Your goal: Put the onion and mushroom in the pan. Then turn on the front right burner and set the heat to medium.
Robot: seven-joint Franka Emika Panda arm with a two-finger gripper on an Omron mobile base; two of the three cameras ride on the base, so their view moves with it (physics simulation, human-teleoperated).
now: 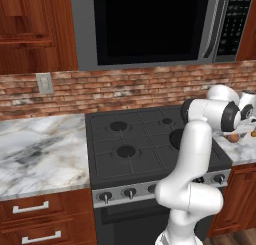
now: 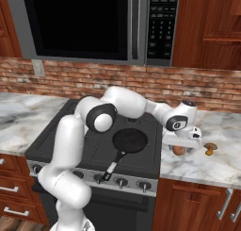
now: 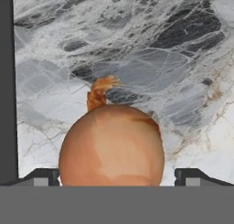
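The orange-brown onion (image 3: pixel 112 145) lies on the marble counter, right of the stove, with its dry tuft pointing away from the hand. My gripper (image 3: pixel 116 178) hangs just over it, open, one fingertip (image 3: pixel 43 177) on each side and apart from the skin. From the right base view the gripper (image 2: pixel 180 147) covers the top of the onion (image 2: pixel 179 151). The mushroom (image 2: pixel 210 149) lies a little further right on the same counter. The black pan (image 2: pixel 129 140) stands on the stove's front right, handle toward the knobs. It hides the front right burner beneath it.
The stove's knob row (image 2: pixel 121 182) runs along its front edge. A brick wall (image 2: pixel 197 86) and a microwave (image 2: pixel 94 22) close off the back. Marble counter (image 1: pixel 40 149) stretches left of the stove. My arm arches over the stove's right side.
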